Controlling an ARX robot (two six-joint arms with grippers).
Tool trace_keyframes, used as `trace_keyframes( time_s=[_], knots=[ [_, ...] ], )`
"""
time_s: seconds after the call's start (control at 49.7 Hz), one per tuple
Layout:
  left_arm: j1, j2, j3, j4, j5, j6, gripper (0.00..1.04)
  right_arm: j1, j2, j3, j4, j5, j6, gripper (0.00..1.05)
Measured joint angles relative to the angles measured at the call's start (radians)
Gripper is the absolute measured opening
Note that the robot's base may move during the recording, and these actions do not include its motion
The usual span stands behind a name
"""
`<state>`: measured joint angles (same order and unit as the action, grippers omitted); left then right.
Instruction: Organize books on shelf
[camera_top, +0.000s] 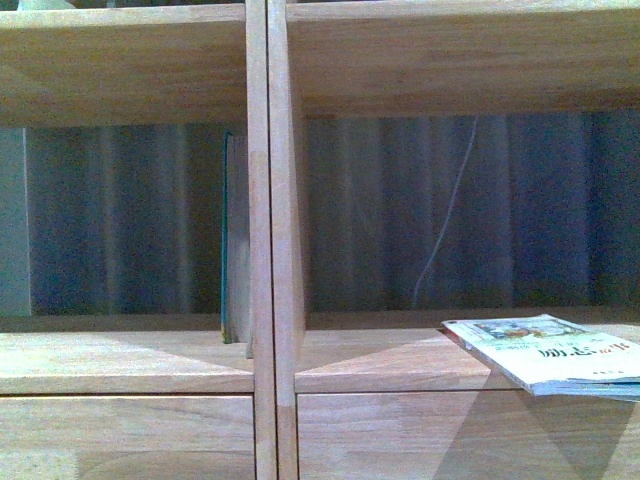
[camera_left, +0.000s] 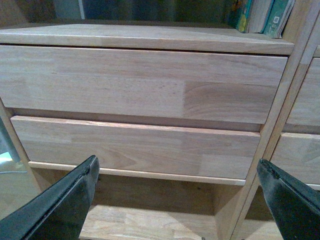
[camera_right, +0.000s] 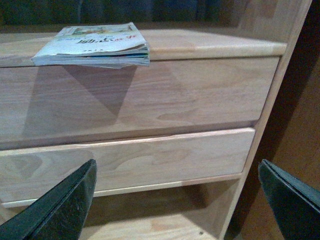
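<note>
Probably a home: wooden shelf (camera_top: 262, 200) (curtain (camera_top: 130, 220) behind).

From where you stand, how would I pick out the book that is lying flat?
Look at the pale wooden shelf, in its right-hand compartment just above the drawers. The white book lies flat there, one corner poking over the front edge. Unlike the slim teal book standing upright in the left compartment, its cover shows a colourful picture.
</note>
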<state>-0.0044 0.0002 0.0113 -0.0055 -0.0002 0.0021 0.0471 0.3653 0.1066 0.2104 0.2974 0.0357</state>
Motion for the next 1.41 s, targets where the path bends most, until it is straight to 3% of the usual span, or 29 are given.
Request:
trace_keyframes(
  time_s=[0.221, 0.342, 0.503, 0.704, 0.905, 1.408],
  knots=[
    [0.0, 0.0, 0.0, 0.0, 0.0, 0.0, 0.97, -0.23, 0.495, 0.375, -0.074, -0.468, 0.587, 0.98],
    [0.0, 0.0, 0.0, 0.0, 0.0, 0.0, 0.97, -0.291, 0.646, 0.487, -0.067, -0.558, 0.803, 0.98],
    [0.0, 0.0, 0.0, 0.0, 0.0, 0.0, 0.97, -0.28, 0.782, 0.583, -0.074, -0.572, 0.991, 0.98],
    [0.0, 0.0, 0.0, 0.0, 0.0, 0.0, 0.97, -0.176, 0.887, 0.654, -0.074, -0.535, 1.148, 0.98],
    [0.0, 0.0, 0.0, 0.0, 0.0, 0.0, 0.97, -0.07, 1.001, 0.727, -0.039, -0.425, 1.176, 0.98],
    [0.0, 0.0, 0.0, 0.0, 0.0, 0.0, 0.97, -0.005, 1.212, 0.938, -0.042, -0.338, 1.148, 0.98]
  ],
)
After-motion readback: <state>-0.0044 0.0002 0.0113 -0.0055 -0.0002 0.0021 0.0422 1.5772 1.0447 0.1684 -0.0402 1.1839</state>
